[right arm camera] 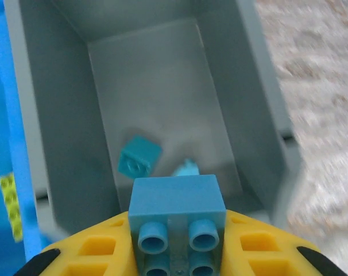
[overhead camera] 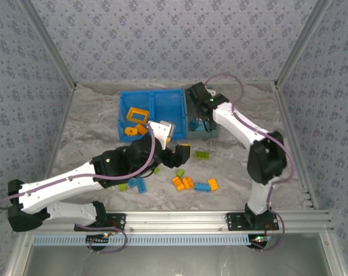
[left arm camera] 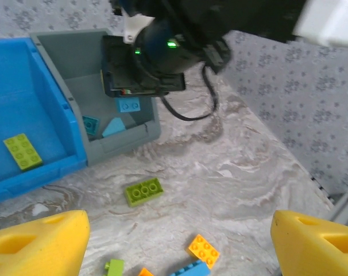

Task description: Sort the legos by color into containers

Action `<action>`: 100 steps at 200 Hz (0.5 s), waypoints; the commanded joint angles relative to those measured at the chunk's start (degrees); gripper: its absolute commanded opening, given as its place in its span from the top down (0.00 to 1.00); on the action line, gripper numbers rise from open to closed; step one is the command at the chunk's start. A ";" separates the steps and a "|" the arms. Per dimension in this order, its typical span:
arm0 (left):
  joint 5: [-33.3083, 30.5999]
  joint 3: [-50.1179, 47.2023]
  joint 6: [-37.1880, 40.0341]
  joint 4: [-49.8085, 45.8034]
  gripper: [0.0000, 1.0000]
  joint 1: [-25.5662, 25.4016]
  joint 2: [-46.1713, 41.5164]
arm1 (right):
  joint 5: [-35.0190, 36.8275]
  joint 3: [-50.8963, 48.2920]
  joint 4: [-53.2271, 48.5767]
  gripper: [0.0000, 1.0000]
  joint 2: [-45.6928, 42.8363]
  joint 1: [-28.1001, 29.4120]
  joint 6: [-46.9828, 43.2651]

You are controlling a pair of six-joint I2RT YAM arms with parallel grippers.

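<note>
A smooth blue brick (right arm camera: 177, 201) with round hollow studs is gripped by the right pincer (right arm camera: 177, 236), whose yellow, ribbed plastic fingers (right arm camera: 99, 247) are closed against two opposite sides of it. The brick is held directly above the grey bin (right arm camera: 65, 115), a matt plastic tray with sloped walls and a flat rectangular floor. On that floor, below the held brick, a teal square brick (right arm camera: 139, 156) is seen lying tilted, and a pale blue angular piece (right arm camera: 187, 168) lies just beside it.

The bright blue bin (left arm camera: 47, 109), glossy and divided into two square cells, is set touching one long wall of the grey bin. In the cell next to the grey bin a lime flat brick (left arm camera: 23, 150) is laid with its studs up. In the cell farther from the grey bin an orange open frame (overhead camera: 138, 115) and an orange round piece (overhead camera: 130, 131) are seen.

The left pincer (left arm camera: 180, 241) is spread wide and nothing is held in it. Its blunt yellow fingertips are seen high over the desk (left arm camera: 237, 172), a marbled grey-white surface, on the near side of the grey bin. Between this pincer and the grey bin a lime loose brick (left arm camera: 143, 191) lies on the desk, just off the bin's front wall. Farther from the bin, between the spread fingers, an orange studded brick (left arm camera: 203, 250) and a blue loose brick (left arm camera: 191, 269) lie close together, untouched.
</note>
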 commanded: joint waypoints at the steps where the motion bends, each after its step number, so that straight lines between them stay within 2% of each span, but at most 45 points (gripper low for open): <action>1: -4.36 2.51 1.11 -2.69 0.18 0.14 1.51 | 2.41 7.19 -1.52 0.76 7.29 -1.38 -4.62; 35: -4.72 2.27 1.04 -3.82 0.18 0.14 1.10 | -1.20 11.62 0.81 0.75 15.07 -3.47 -5.82; 59: -4.52 1.33 0.19 -4.22 0.18 0.14 0.49 | -2.88 15.76 -2.10 0.73 19.63 -4.94 -5.45; 88: -4.66 0.51 -0.85 -5.47 0.18 0.14 -0.04 | -3.68 16.82 -3.05 0.51 20.41 -5.74 -5.54; 100: -5.19 0.24 -1.53 -6.91 0.18 0.15 -0.13 | -3.73 17.06 -3.68 0.46 19.59 -5.78 -5.40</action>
